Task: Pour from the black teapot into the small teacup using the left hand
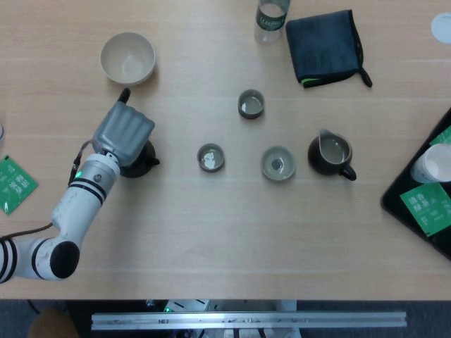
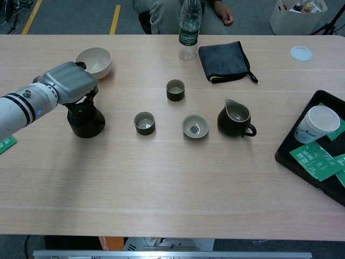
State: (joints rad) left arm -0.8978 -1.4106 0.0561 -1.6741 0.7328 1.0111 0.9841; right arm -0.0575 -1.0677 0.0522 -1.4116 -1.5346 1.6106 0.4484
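The black teapot [image 1: 143,164] [image 2: 86,123] stands on the table at the left, upright. My left hand [image 1: 125,132] [image 2: 69,82] lies over its top, back of the hand up, fingers curled down around the lid and handle area. Its grip is hidden beneath the hand. Three small teacups stand to the right: the nearest [image 1: 210,158] [image 2: 144,123] is a short way from the teapot's spout, another [image 1: 277,163] is beyond it, and a third [image 1: 250,103] is farther back. My right hand shows in neither view.
A cream bowl [image 1: 127,58] sits just behind the left hand. A dark pitcher [image 1: 330,155], a folded dark cloth [image 1: 325,46] and a water bottle [image 1: 270,17] are to the right and back. A black tray [image 2: 285,154] with a paper cup [image 2: 318,123] lies at the right edge.
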